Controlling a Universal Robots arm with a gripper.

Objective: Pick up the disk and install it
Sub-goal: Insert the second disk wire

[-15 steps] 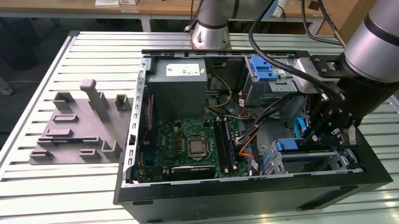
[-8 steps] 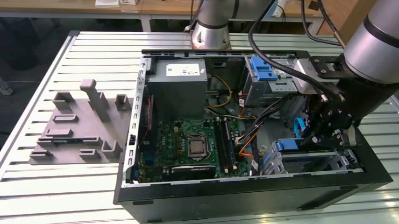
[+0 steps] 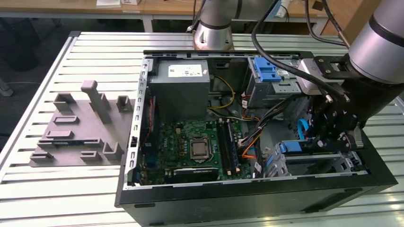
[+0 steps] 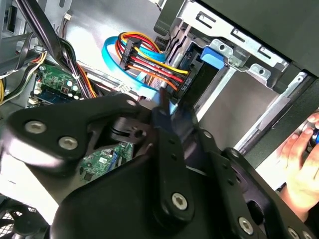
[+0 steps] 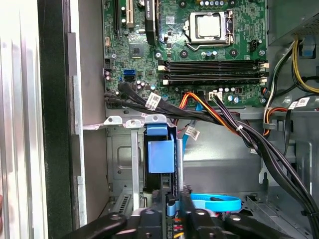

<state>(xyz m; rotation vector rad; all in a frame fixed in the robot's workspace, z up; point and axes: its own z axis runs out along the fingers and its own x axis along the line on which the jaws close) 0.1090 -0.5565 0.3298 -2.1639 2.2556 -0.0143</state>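
The disk (image 5: 160, 155) stands on edge in the grey drive cage (image 5: 119, 164) at the case's corner, its blue rail (image 3: 292, 146) showing. In the first wrist view my gripper (image 5: 175, 201) has its black fingers drawn close together on the disk's near end. My gripper (image 3: 328, 139) hangs low inside the open computer case, at the exterior view's right, over that cage. In the second wrist view the fingers (image 4: 162, 112) meet beside a black connector (image 4: 184, 82) with coloured wires that sits at the disk's end.
A black cable bundle (image 5: 209, 117) and a blue flat cable (image 5: 214, 203) run close to the cage. The motherboard (image 3: 196, 146), grey power supply box (image 3: 183, 80) and a second cage with a blue tab (image 3: 268, 71) fill the case. A grey fixture (image 3: 82, 127) lies on the slatted table. A hand (image 4: 299, 159) is outside the case.
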